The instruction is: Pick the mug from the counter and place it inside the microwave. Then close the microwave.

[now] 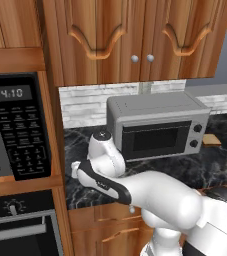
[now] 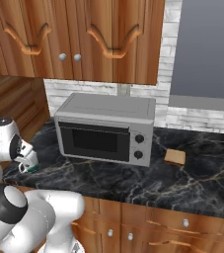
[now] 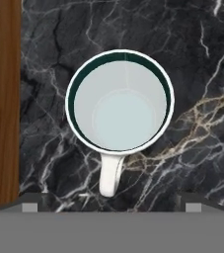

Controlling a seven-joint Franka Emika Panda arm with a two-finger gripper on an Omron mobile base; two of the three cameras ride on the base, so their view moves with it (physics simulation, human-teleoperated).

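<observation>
One step is in hand: my claw (image 3: 108,208) hangs spread wide, holding nothing, straight above the small white mug with the green rim (image 3: 119,101) standing on the black marble surface (image 3: 54,74), so next I should lower and pinch it.

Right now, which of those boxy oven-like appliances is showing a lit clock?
The black microwave built into the wooden cabinetry left of the black marble counter: its keypad panel carries a digital clock. The silver-grey toaster oven on the counter has two knobs instead.
</observation>
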